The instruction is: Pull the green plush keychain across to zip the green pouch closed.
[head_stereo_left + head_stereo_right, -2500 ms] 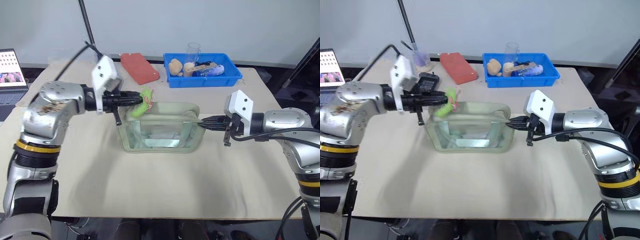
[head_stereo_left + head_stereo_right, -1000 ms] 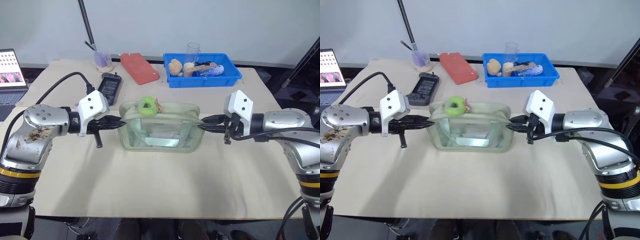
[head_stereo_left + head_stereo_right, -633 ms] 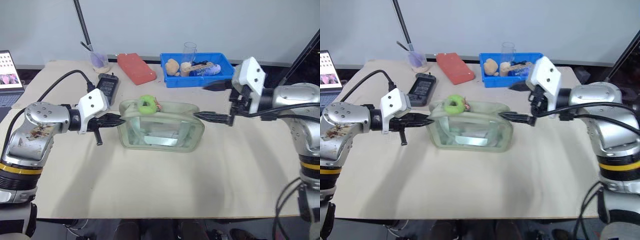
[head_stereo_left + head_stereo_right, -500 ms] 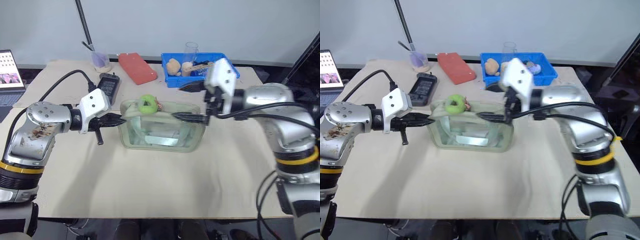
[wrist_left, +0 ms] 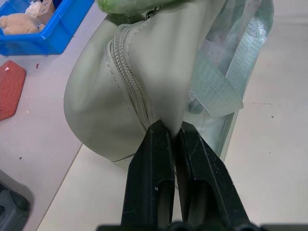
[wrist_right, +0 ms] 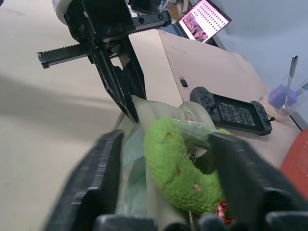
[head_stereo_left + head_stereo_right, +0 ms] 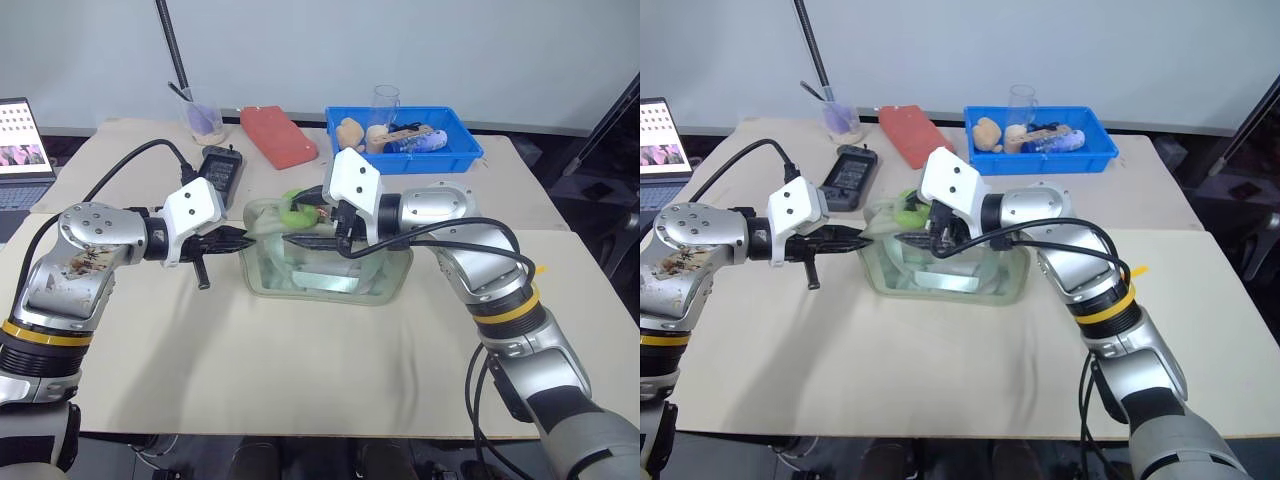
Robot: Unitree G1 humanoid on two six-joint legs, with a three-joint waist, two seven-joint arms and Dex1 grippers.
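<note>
The green pouch (image 7: pixel 325 262) sits mid-surface, zipped shut. The left claw (image 5: pixel 169 132) pinches its end. The right claw (image 6: pixel 166 178), open, straddles the green plush keychain (image 6: pixel 179 171); grasp and pull remain.

Fuzzy plush green plush keychain (image 6: pixel 179 169) between the right end effector (image 6: pixel 168 183) fingers, matt cloth green pouch (image 5: pixel 120 96) with woven strap, clear glossy window, matt counter (image 7: pixel 300 370)
</note>
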